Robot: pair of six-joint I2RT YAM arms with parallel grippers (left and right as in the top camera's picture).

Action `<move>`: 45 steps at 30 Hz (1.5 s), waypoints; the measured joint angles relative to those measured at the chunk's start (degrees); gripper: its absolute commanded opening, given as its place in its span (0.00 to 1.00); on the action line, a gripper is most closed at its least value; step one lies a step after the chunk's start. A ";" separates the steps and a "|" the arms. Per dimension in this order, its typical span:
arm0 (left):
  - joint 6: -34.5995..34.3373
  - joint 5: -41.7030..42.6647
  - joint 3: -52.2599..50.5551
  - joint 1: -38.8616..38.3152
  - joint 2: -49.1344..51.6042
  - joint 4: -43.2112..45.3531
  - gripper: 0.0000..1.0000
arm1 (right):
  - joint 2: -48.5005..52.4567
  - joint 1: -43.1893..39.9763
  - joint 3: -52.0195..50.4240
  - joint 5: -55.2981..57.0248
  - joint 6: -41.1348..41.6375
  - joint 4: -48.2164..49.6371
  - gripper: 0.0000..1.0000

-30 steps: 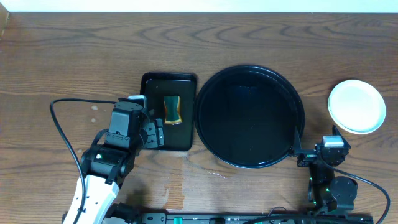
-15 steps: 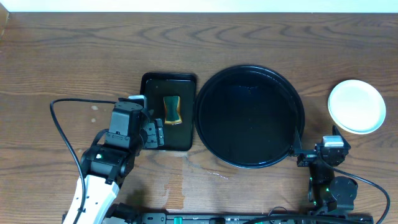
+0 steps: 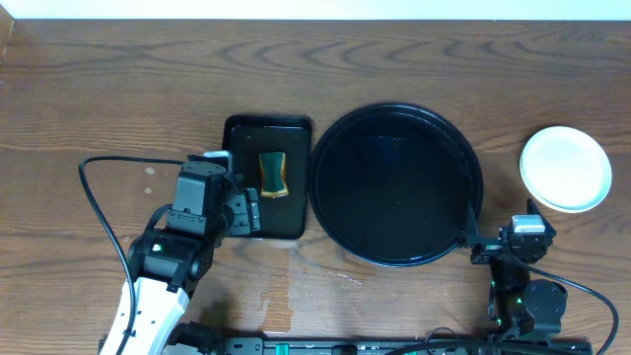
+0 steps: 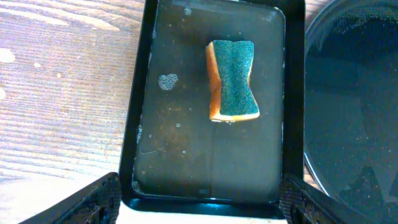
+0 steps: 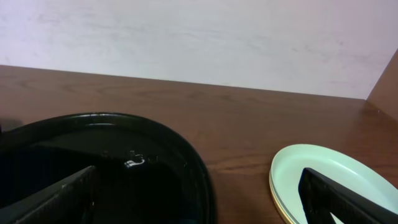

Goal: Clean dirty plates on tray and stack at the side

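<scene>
**Plates (image 3: pixel 565 169) stacked right of the tray (image 3: pixel 394 187)**

The stack sits on the table (image 3: pixel 118 89), apart from the big round tray, with a mint plate on top and a yellow rim beneath (right wrist view). The left gripper (image 4: pixel 202 202) hangs with its fingers spread wide over the rectangular tray (image 4: pixel 142 93) and its sponge (image 4: pixel 233 79). The right gripper (image 5: pixel 202 202) is also spread wide, at the round tray's near edge.

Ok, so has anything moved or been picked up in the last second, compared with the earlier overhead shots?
Nothing visibly changed. The left end effector is open over the sponge tray as before, and the right end effector is open beside the round black tray. The sponge and the stacked plates lie where they were.
</scene>
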 measured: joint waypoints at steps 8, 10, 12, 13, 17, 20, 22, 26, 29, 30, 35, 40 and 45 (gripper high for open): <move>0.48 -0.28 -4.44 0.72 -6.69 5.20 0.82 | 0.00 0.00 0.00 -0.02 0.00 0.02 0.99; 0.48 -0.44 -8.31 1.92 -10.34 10.49 0.82 | 0.00 0.00 0.00 -0.02 0.00 -0.02 0.99; 0.46 -0.55 -13.03 3.10 -13.88 16.52 0.82 | 0.00 0.00 0.00 -0.02 0.00 0.02 0.99; 0.48 -0.63 -15.80 3.63 -15.91 19.26 0.82 | 0.00 0.00 0.00 0.00 0.00 0.00 0.99; 0.46 -0.76 -25.11 4.81 -23.08 27.26 0.82 | 0.00 0.00 0.00 0.00 0.00 0.02 0.99; 0.46 -1.01 -30.45 5.77 -28.72 30.97 0.82 | 0.00 0.00 0.00 0.00 0.00 0.02 0.99; 0.46 -1.09 -32.85 6.64 -32.30 32.54 0.82 | 0.00 0.00 0.00 0.00 0.00 0.02 0.99; 0.46 -1.14 -36.00 9.11 -38.95 34.80 0.82 | 0.00 0.00 0.00 0.00 0.00 0.02 0.99; 0.48 -1.27 -36.92 11.04 -42.77 35.12 0.82 | 0.00 0.00 0.00 0.00 0.00 0.02 0.99; 0.63 -1.29 -37.09 11.54 -43.80 35.41 0.82 | 0.00 0.00 0.00 0.00 0.00 0.02 0.99; 3.48 -1.33 -38.07 12.92 -48.11 39.69 0.82 | 0.00 0.00 0.00 0.00 0.00 0.00 0.99; 6.62 -1.33 -39.67 13.16 -50.93 42.99 0.82 | 0.00 0.00 0.00 0.00 0.00 0.02 0.99; 7.78 -1.36 -43.17 13.20 -53.44 42.16 0.82 | 0.00 0.00 0.00 0.00 0.00 0.02 0.99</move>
